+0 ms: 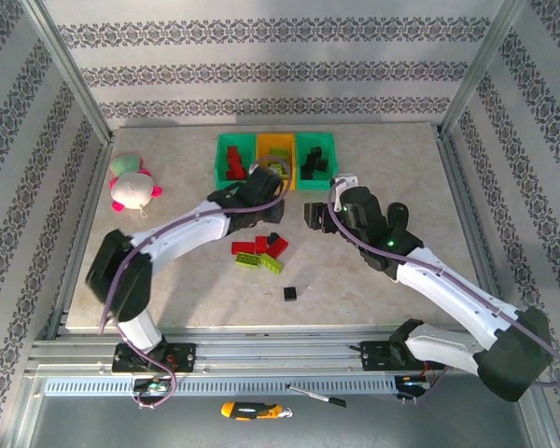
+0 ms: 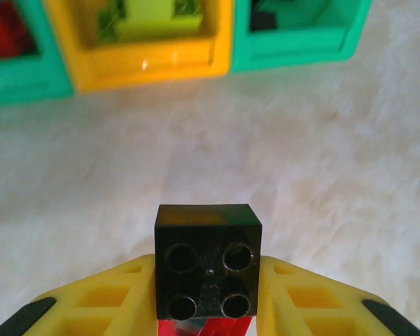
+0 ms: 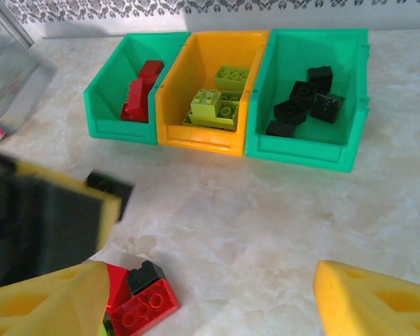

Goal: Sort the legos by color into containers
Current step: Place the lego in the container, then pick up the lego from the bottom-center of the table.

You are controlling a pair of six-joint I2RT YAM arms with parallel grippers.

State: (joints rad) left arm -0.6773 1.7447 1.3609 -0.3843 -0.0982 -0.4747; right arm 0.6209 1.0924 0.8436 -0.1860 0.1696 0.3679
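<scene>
Left claw [image 2: 207, 287] pinching a small black square plastic brick [image 2: 207, 234] over the pale counter [image 2: 350, 182]. Far and right of it, close by: green plastic bin [image 2: 297, 47] holding black bricks [image 3: 304, 101]. Right claw [image 3: 210, 301] spread, empty.

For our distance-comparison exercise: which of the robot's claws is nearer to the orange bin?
Left. The left claw sits just in front of the orange bin, gripping a black brick. The right claw hangs open farther back and off to the right.
</scene>
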